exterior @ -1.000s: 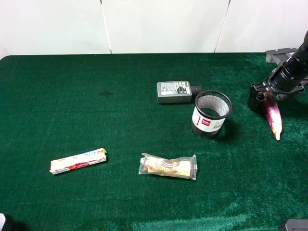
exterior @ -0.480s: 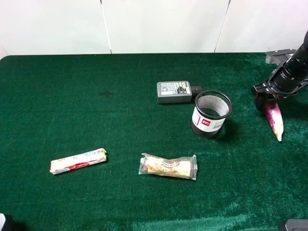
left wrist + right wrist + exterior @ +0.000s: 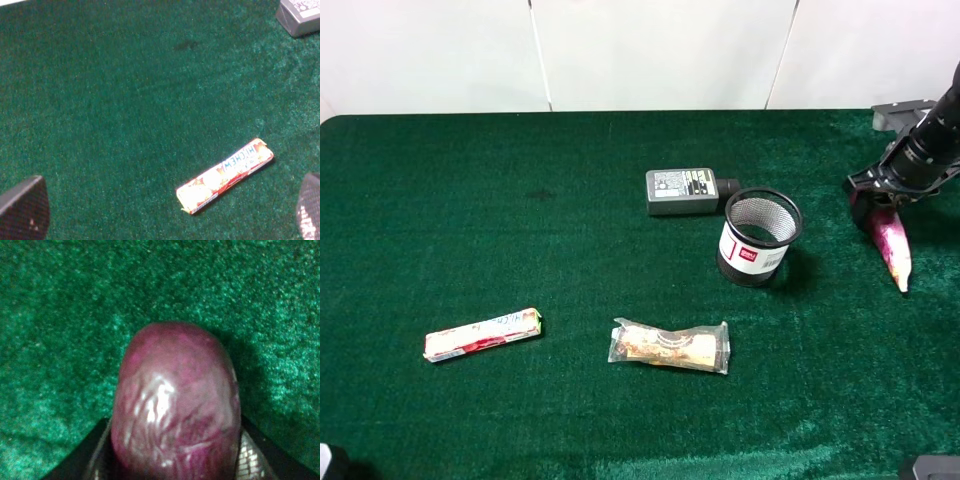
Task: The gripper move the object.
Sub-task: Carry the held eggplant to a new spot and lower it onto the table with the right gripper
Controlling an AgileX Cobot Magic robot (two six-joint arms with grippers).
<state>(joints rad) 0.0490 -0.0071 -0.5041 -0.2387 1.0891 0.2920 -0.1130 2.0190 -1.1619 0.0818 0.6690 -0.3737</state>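
The purple eggplant toy lies at the far right of the green table, its pale tip pointing toward the front. My right gripper is shut on its thick end. In the right wrist view the glossy purple eggplant fills the space between the two black fingers, over the cloth. My left gripper is open and empty, with its fingers at the two corners of the left wrist view, above the cloth near the red-white candy bar.
A black mesh cup stands left of the eggplant. A grey bottle with a black cap lies behind the cup. The candy bar and a clear-wrapped tan snack bar lie at the front. The table's right edge is close to the eggplant.
My right gripper has shifted slightly right and back with the eggplant; the eggplant's tip has swung a little to the right. The left arm has not moved.
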